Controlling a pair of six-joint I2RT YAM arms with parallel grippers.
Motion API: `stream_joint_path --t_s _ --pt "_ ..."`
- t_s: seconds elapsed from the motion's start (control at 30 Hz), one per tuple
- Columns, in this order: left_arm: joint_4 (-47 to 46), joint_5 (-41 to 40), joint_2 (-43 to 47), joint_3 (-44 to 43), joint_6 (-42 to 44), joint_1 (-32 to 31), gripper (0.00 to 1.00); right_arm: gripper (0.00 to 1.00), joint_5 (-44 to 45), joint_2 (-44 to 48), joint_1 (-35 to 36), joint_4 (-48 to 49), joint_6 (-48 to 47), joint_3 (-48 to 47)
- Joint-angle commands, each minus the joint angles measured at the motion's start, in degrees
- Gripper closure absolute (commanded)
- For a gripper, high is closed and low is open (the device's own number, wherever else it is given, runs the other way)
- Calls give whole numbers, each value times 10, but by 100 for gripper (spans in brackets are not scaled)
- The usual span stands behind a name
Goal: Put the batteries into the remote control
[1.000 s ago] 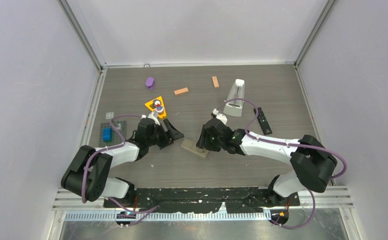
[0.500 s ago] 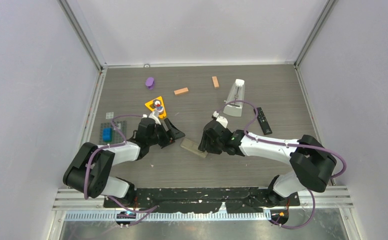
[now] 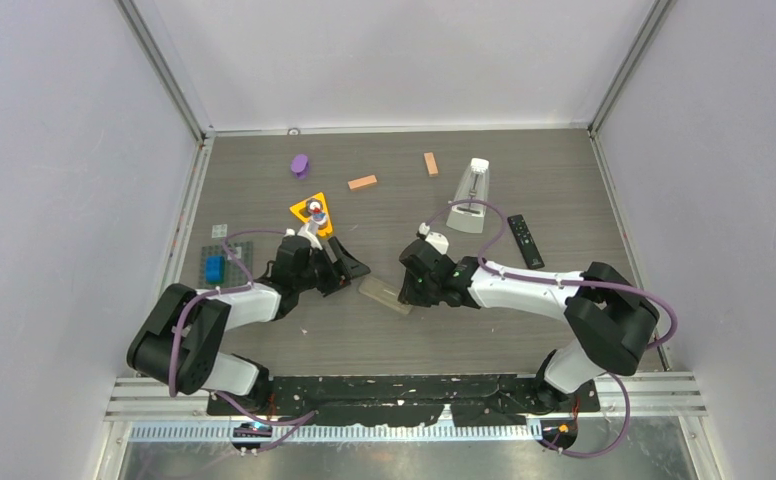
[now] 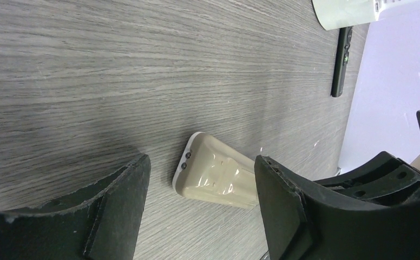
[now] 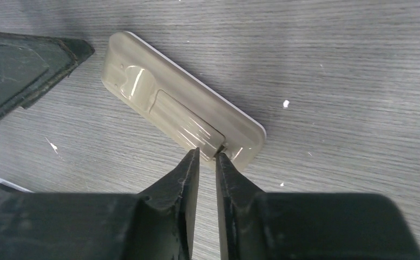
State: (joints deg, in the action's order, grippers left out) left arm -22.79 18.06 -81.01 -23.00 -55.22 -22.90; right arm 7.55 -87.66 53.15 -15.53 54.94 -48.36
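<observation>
- Since a second ago: right pincer (image 3: 409, 293) edged toward 10 o'clock and narrowed from half spread. Beige remote (image 3: 385, 295) nudged slightly the same way. Left pincer (image 3: 344, 268) barely shifted.
- Top view: beige remote flat on worktop (image 3: 464, 340) between both pincers, at 4 o'clock from the left one and at 9 o'clock from the right one, touching it. Black remote (image 3: 526, 240) well apart, toward 2 o'clock.
- Left wrist view: left pincer (image 4: 202, 162) spread wide, gripping nothing. Beige remote (image 4: 216, 179) seen through the gap between its fingers (image 4: 116, 211).
- Right wrist view: right pincer (image 5: 206, 157) drawn nearly together, only a thin slit left. Fingertips (image 5: 191, 162) against the 5 o'clock end of the beige remote (image 5: 170, 103). Cannot tell whether pinching anything there.
</observation>
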Motion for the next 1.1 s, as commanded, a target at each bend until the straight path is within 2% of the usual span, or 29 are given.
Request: stream_joint_path --t_s 0.0,0.5,0.83,1.0,1.07 --pt "15 2 -16 15 4 -4 28 79 15 -12 3 7 -7 -31" --pt "16 0 -10 16 4 -4 29 84 14 -40 4 0 -24 -43" --pt "16 -12 4 18 2 -4 29 91 30 -81 5 -58 -65 -73" --pt "82 -47 65 5 22 -4 29 87 44 -57 5 -67 -116 -114" --pt "127 -74 114 -6 37 -4 28 78 38 -51 4 -68 -158 -141"
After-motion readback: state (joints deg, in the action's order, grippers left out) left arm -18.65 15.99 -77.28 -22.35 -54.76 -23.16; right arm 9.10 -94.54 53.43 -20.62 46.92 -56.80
